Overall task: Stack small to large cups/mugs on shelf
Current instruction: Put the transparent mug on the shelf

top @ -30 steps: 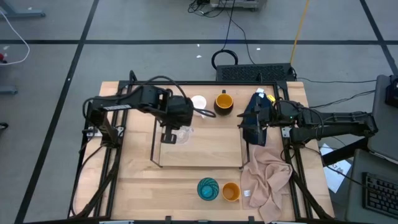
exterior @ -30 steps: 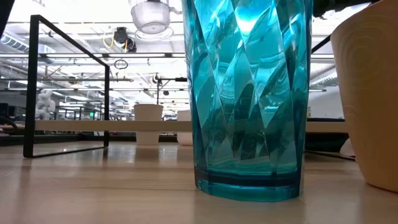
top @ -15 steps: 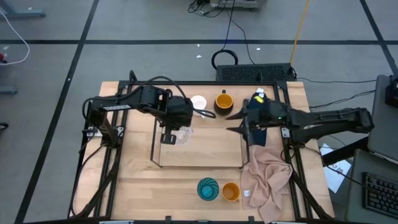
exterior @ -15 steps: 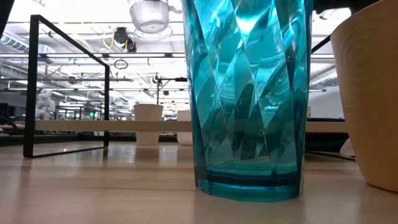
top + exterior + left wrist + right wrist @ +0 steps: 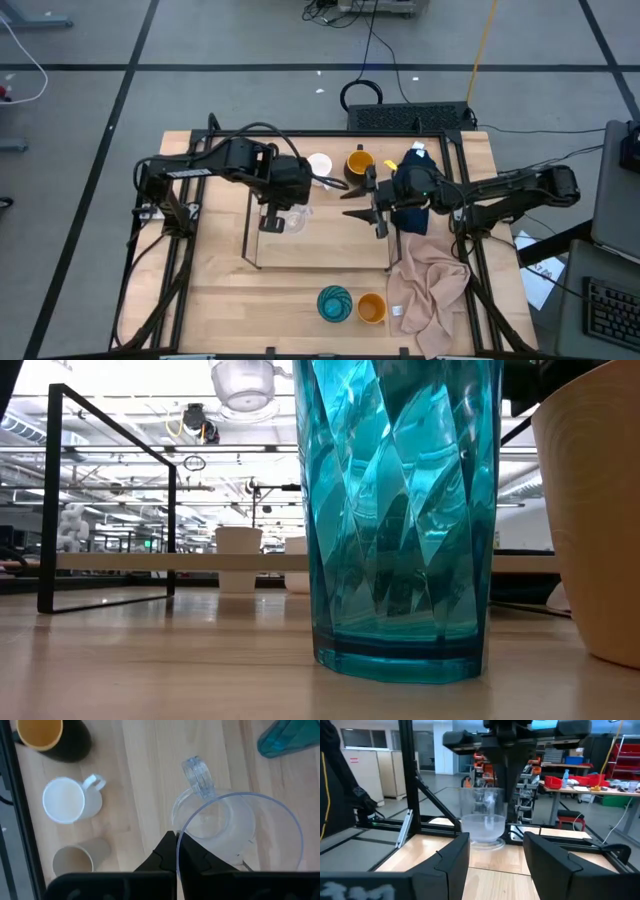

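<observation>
A clear glass mug point(image 5: 235, 825) hangs over the left part of the shelf board point(image 5: 330, 245), with my left gripper point(image 5: 176, 851) shut on it from above. The low view shows the mug point(image 5: 245, 385) high above the board. My right gripper point(image 5: 495, 865) is open. It is level over the board's right part and points at the mug point(image 5: 484, 822) from the right without touching it. A white mug point(image 5: 320, 165), a dark mug with a yellow inside point(image 5: 360, 163) and a beige cup point(image 5: 75, 860) stand at the board's far edge. A teal cup point(image 5: 335, 303) and an orange cup point(image 5: 371, 308) stand near the table's front edge. My left gripper pinches the glass mug's rim point(image 5: 178, 834) about a quarter turn round from the handle point(image 5: 197, 770). One finger point(image 5: 195, 857) is inside the mug and the other outside. The fingers come from above, slanting down. The mug hangs upright, mouth up, lifted clear of the shelf board.
A pinkish cloth point(image 5: 430, 285) lies crumpled at the table's near right, beside the shelf's black wire frame point(image 5: 55, 490). A blue object point(image 5: 415, 165) sits behind my right arm. Bare board point(image 5: 320, 255) lies between the two grippers and toward the near side.
My right gripper has swung from pointing slightly down to level. It has moved toward the table's left, over the shelf board and toward the glass mug, with its fingers still open. My left gripper and the mug have kept still.
</observation>
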